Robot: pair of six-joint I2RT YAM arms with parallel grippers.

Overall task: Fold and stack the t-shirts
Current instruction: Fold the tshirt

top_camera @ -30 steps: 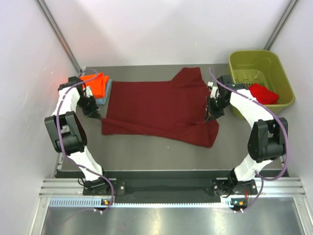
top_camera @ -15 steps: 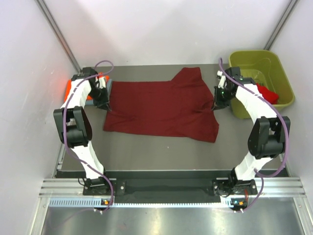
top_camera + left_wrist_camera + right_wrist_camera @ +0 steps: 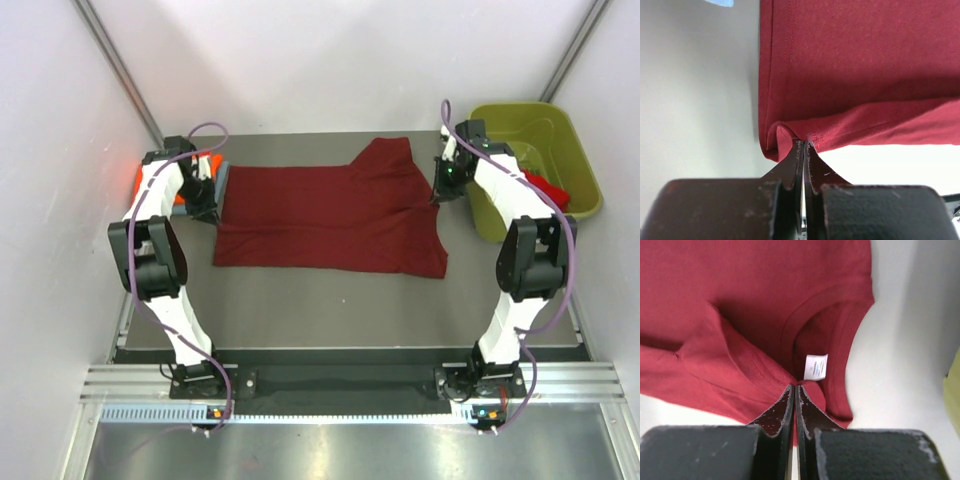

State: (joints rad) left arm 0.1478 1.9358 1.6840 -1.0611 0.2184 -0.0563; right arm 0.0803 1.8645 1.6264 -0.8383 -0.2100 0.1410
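The dark maroon t-shirt (image 3: 330,215) lies folded over itself across the middle of the table. My left gripper (image 3: 208,213) is shut on its hem corner (image 3: 785,132) at the left end. My right gripper (image 3: 438,196) is shut on the cloth by the collar, right beside the white label (image 3: 815,366). The bright orange t-shirt (image 3: 150,180) lies folded behind the left arm, on top of the grey-blue t-shirt (image 3: 220,180), of which only an edge shows. The bright red t-shirt (image 3: 545,187) lies bunched in the bin.
The olive-green plastic bin (image 3: 535,125) stands at the back right, just right of my right arm. White walls enclose the table on three sides. Bare grey table (image 3: 330,300) lies between the shirt and the arm bases.
Both grippers have carried the near edge of the maroon shirt away from me and over its far half. The shirt now lies narrower, with a straight near edge.
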